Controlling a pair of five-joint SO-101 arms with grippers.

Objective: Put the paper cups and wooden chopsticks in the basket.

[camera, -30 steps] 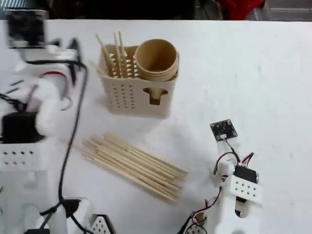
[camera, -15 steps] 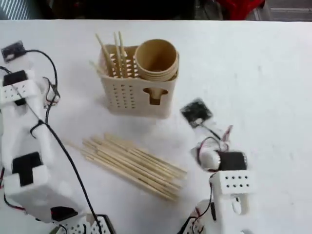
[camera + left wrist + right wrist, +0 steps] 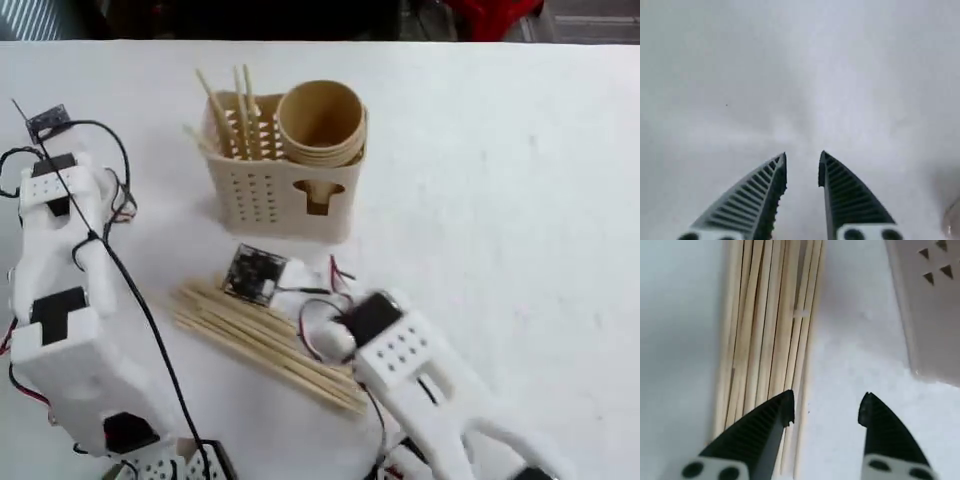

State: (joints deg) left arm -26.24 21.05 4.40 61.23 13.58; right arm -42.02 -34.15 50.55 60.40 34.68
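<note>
A white table (image 3: 540,180) is spread under even light. Beyond its far edge a dark area is seen, with a red object (image 3: 490,14) set there.

A cream perforated plastic basket (image 3: 270,200) stood upright toward the far middle of the scene, with a keyhole-shaped cut-out in its near wall. A nested stack of brown paper cups (image 3: 322,125) sat upright in its right part, mouth up, rims above the basket's edge. Four pale wooden chopsticks (image 3: 235,110) stood in its left part, leaning left, most of their tips well above the rim. A loose bundle of more wooden chopsticks (image 3: 230,325) lay flat on the basket's near side, apart from it, packed side by side and slanting from far left to near right
</note>
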